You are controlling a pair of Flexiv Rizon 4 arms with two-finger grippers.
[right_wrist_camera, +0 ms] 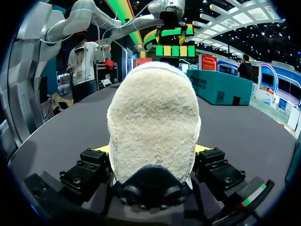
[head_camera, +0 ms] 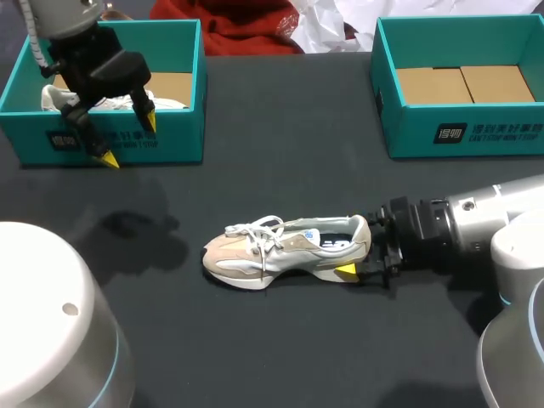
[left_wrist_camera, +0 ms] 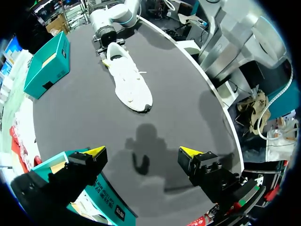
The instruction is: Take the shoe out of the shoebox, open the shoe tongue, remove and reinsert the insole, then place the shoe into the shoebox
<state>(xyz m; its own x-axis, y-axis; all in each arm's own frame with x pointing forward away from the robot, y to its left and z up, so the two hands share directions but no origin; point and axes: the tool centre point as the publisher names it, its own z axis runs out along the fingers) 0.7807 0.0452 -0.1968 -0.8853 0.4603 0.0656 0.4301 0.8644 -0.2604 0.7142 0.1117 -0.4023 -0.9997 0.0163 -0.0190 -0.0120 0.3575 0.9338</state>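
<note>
A beige and white shoe [head_camera: 280, 251] lies on its sole in the middle of the black table, toe toward my left. My right gripper [head_camera: 353, 253] is shut on its heel; one yellow fingertip [head_camera: 346, 270] shows at the near side of the sole. In the right wrist view the fuzzy heel [right_wrist_camera: 153, 117] fills the space between the fingers [right_wrist_camera: 94, 165], which press it from both sides. My left gripper [head_camera: 130, 140] hangs open and empty above the front wall of the left teal shoebox [head_camera: 170, 140]. From the left wrist view the shoe [left_wrist_camera: 129, 80] lies well ahead of the open gripper [left_wrist_camera: 143, 151].
A second white shoe [head_camera: 64, 100] lies inside the left shoebox. A second teal shoebox [head_camera: 459, 132] with a cardboard floor stands at the back right. Red cloth [head_camera: 246, 25] and white paper [head_camera: 319, 25] lie at the back edge.
</note>
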